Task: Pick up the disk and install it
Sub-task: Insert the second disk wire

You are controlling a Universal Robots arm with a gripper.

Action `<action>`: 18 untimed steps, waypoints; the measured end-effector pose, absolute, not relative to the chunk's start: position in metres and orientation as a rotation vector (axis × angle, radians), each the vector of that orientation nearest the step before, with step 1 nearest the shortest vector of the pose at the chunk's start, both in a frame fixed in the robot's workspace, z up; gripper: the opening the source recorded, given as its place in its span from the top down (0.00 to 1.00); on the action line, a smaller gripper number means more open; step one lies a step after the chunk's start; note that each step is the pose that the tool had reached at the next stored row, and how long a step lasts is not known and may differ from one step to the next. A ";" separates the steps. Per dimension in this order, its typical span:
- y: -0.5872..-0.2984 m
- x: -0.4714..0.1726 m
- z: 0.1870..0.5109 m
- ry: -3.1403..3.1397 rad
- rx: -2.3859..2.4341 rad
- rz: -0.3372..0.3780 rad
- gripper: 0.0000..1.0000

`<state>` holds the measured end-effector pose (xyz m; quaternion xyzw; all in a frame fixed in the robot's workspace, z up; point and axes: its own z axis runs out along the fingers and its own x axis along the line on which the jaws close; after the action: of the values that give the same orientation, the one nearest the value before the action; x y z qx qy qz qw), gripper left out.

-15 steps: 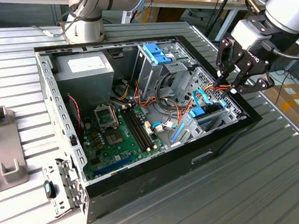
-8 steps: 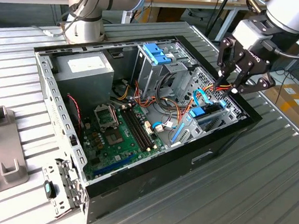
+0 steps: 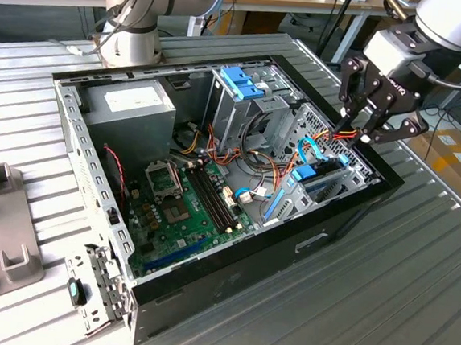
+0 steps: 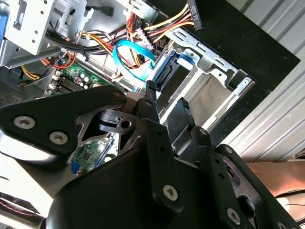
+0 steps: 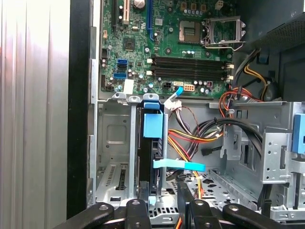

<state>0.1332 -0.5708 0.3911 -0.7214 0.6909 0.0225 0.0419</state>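
The disk (image 3: 320, 177) stands on edge in the drive bay at the front corner of the open computer case (image 3: 347, 219), on the exterior view's right. Its light-blue carrier rail and tab face the first wrist view, where the disk (image 5: 153, 131) sits between grey metal bay walls. The second wrist view has the disk (image 4: 167, 75) beyond the fingertips. My gripper (image 3: 357, 133) hangs just above that bay, apart from the disk. Its black fingers (image 5: 138, 210) stand open with nothing between them in both wrist views, gripper (image 4: 167, 104), gripper (image 5: 160, 206).
A green motherboard (image 3: 183, 205) covers the case floor. A grey power-supply box (image 3: 131, 107) sits at the back, and a tall metal cage with a blue bracket (image 3: 242, 81) stands mid-case. Coloured cables (image 5: 200, 133) and a light-blue ribbon cable (image 4: 131, 55) run beside the bay. Grey fixtures (image 3: 3, 233) lie on the slatted table.
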 end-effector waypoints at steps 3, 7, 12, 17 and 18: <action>-0.571 0.135 0.391 2.115 -2.208 0.069 0.63; -0.571 0.136 0.391 2.115 -2.208 0.069 0.63; -0.570 0.137 0.391 2.114 -2.208 0.069 0.63; -0.570 0.138 0.391 2.114 -2.208 0.069 0.63; -0.570 0.139 0.391 2.114 -2.208 0.069 0.63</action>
<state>0.1393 -0.5702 0.3911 -0.7214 0.6909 0.0225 0.0419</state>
